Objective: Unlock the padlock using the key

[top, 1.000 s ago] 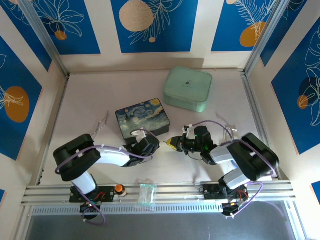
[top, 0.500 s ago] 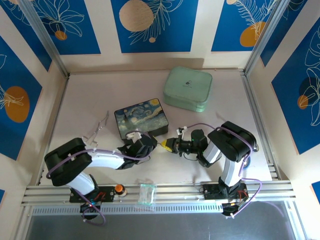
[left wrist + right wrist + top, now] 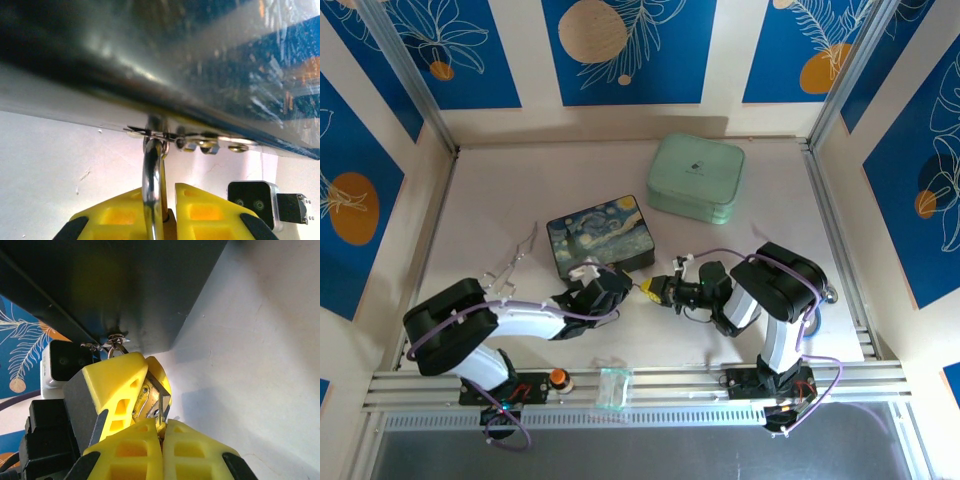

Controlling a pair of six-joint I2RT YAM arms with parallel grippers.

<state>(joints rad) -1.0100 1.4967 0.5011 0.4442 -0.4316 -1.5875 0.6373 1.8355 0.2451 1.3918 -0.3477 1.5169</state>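
The left gripper point(image 3: 167, 212) clamps the small brass-bodied padlock point(image 3: 153, 185), whose silver shackle is hooked at the metal fitting point(image 3: 192, 145) of the dark Starry-Night-patterned box point(image 3: 599, 234), while the right gripper point(image 3: 161, 432), fingers together, pinches the thin pale metallic key point(image 3: 161, 410) at the lock body, where slight misalignment may jam or dislodge the key.

Brass padlock point(image 3: 153, 200) — thin silver shackle

My left end effector point(image 3: 169, 210) hides the body of the padlock point(image 3: 153, 185); the key point(image 3: 161, 414) at my right end effector point(image 3: 161, 432) is barely discernible.
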